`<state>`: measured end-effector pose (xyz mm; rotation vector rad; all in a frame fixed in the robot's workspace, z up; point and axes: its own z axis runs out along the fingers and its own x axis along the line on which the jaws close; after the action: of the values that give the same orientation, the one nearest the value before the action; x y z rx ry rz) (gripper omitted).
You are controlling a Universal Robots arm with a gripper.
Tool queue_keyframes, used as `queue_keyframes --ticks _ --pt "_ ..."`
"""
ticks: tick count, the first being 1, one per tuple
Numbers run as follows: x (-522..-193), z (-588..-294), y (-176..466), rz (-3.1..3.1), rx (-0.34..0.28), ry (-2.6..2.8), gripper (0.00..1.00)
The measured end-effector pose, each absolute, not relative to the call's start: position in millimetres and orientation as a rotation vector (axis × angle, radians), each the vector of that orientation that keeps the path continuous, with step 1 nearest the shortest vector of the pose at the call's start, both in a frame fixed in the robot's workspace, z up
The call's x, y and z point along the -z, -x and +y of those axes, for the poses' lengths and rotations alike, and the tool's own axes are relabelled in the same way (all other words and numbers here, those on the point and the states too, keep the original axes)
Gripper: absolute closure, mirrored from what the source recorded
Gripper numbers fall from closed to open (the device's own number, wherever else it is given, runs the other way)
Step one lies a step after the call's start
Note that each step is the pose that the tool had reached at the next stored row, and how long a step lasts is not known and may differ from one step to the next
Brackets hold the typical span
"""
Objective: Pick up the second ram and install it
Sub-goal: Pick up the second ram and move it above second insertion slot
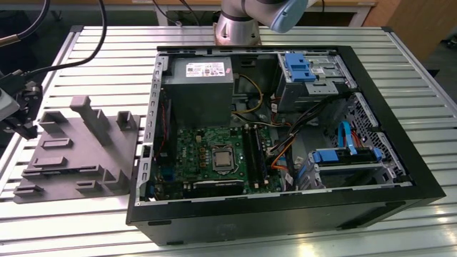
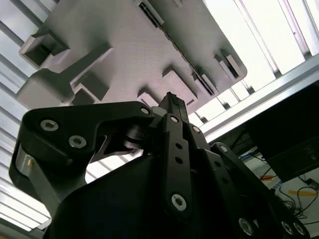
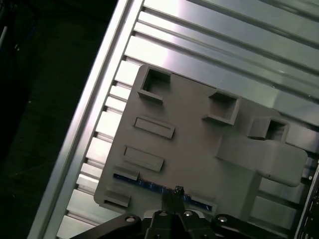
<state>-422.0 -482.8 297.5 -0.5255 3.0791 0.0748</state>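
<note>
The gripper (image 3: 178, 190) is seen closed narrowly on the middle of the second ram (image 3: 149, 185), which is held along one edge of the grey tray (image 3: 199, 144) on the slatted desk (image 3: 224, 55), beside the opened computer case (image 1: 286, 134)

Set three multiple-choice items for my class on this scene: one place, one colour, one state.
1. The tool is nearest to: A the grey tray; B the computer case; C the drive brackets.
2. The drive brackets are: A red; B blue; C yellow.
3. The computer case is: A closed; B open; C upside down.
Answers: 1 A, the tool hovers at the tray's edge in the first wrist view; 2 B, blue plastic shows in the exterior view; 3 B, its inside lies exposed.
</note>
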Motion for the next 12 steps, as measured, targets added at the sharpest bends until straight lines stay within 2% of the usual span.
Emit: queue_keyframes --ticks 12 --pt "-297.3 -482.9 422.8 3.046 -0.076 0.706 0.89"
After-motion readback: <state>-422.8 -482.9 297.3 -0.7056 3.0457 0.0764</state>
